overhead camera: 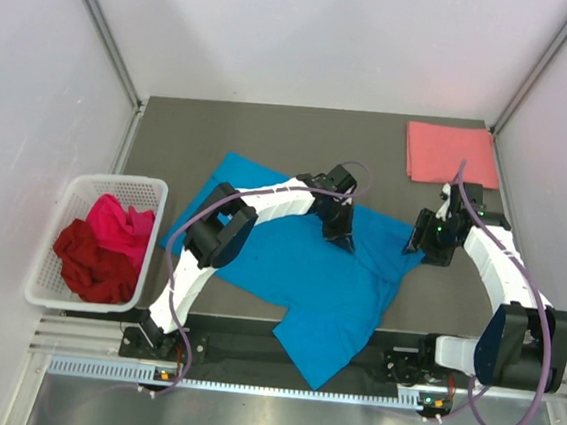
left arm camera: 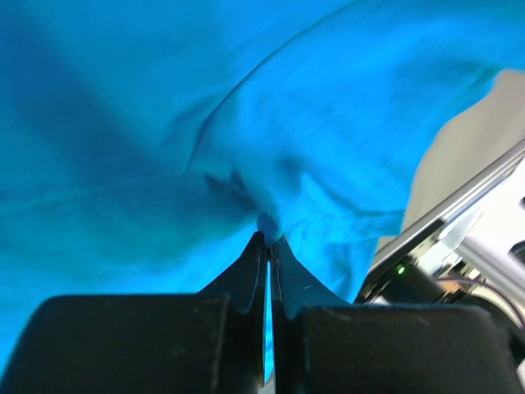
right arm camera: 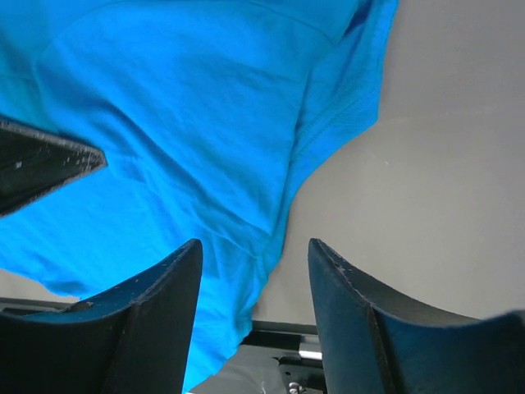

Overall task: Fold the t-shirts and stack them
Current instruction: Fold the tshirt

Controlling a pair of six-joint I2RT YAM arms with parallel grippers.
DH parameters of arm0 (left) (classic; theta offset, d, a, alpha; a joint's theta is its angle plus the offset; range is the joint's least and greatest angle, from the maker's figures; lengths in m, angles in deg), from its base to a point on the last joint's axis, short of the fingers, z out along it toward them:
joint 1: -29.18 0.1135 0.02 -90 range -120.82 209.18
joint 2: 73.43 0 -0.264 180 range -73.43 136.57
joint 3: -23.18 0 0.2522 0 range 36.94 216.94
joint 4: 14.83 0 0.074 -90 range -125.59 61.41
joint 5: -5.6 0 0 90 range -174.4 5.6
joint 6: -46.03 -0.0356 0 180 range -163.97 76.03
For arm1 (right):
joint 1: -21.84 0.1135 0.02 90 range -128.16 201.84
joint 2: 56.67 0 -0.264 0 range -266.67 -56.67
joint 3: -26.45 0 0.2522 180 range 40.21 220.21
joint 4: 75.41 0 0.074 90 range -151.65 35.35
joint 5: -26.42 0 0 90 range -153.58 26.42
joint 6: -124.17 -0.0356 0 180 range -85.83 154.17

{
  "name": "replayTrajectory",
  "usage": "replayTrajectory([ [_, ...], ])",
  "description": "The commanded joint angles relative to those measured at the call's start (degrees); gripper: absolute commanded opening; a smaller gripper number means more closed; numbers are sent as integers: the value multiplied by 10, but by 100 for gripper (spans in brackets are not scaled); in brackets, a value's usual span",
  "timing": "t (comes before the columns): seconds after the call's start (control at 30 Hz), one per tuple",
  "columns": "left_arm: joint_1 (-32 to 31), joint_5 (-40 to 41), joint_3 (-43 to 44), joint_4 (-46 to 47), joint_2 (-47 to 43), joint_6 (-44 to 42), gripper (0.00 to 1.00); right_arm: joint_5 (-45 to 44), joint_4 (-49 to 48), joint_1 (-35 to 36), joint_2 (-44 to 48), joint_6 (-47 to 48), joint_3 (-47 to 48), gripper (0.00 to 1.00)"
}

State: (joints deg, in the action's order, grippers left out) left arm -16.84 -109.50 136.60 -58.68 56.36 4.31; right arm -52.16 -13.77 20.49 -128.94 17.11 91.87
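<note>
A bright blue t-shirt [overhead camera: 288, 268] lies spread and rumpled on the dark table, one corner hanging over the near edge. My left gripper [overhead camera: 344, 240] presses down on the shirt's right half and is shut, with a small pinch of blue cloth [left arm camera: 269, 223] between its tips [left arm camera: 269, 238]. My right gripper [overhead camera: 419, 244] hovers open over the shirt's right sleeve edge [right arm camera: 328, 123], with nothing between its fingers [right arm camera: 254, 250]. A folded salmon pink t-shirt [overhead camera: 448, 153] lies flat at the back right corner.
A white lattice basket [overhead camera: 116, 180] stands off the table's left side, holding a crumpled dark red shirt [overhead camera: 92, 266] and a magenta one [overhead camera: 120, 225]. Grey walls close in the table on three sides. A metal rail [overhead camera: 277, 385] runs along the near edge.
</note>
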Motion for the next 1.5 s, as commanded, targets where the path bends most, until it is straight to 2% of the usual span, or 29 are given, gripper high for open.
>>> replayTrajectory([
  [0.0,1,-17,0,-52,-38,-29,0,-6,-16,-7,-18,-3,23,56],
  [0.1,2,-20,-8,-66,-47,-40,0,15,-26,-22,-36,-14,24,60],
  [0.17,3,-18,-10,-75,-59,-53,0,60,-49,-38,-46,-24,21,62],
  [0.33,13,-18,-10,-104,-72,-80,0,135,-142,-64,-82,-68,0,66],
  [0.47,18,-19,-19,-115,-82,-96,0,149,-189,-77,-123,-92,-2,69],
  [0.7,32,-58,-23,-97,-81,-108,0,151,-213,-105,-175,-104,7,68],
  [1.0,48,-110,-59,-103,-92,-123,0,137,-232,-125,-196,-97,11,61],
  [1.13,51,-115,-74,-104,-100,-126,0,144,-242,-125,-212,-101,11,51],
  [1.3,54,-117,-80,-104,-89,-128,0,139,-240,-126,-224,-90,15,45],
  [1.47,58,-113,-69,-97,-64,-125,0,99,-146,-109,-144,-50,27,62],
])
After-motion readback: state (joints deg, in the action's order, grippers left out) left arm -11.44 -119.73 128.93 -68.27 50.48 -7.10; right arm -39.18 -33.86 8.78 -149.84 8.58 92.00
